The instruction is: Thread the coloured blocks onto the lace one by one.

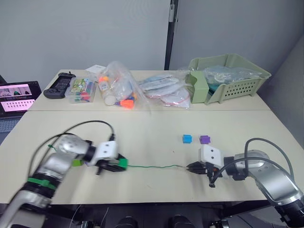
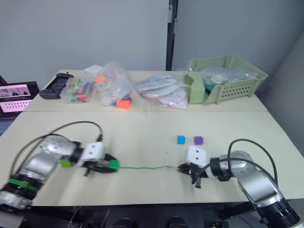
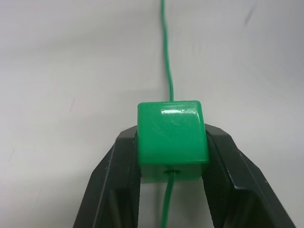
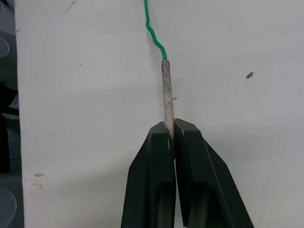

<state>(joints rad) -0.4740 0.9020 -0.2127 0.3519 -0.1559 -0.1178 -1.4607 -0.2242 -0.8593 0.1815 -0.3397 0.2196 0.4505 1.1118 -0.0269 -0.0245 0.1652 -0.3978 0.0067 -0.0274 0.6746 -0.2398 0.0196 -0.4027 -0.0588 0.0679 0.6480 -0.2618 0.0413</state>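
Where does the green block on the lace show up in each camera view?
Left eye view: green block at lower left, in the left gripper.
Right eye view: lower left, same grip.
Left wrist view: centre, between the jaws, lace running through it.
Right wrist view: not in it.
Shared landmark: the lace, stretched between both grippers.

Two head cameras look forward and down across the pale table (image 1: 152,128), each taking in both arms and the far wall. The left wrist camera sits close behind the left gripper (image 3: 172,142), the right wrist camera close behind the right gripper (image 4: 172,130); all four share the lace (image 1: 152,166).
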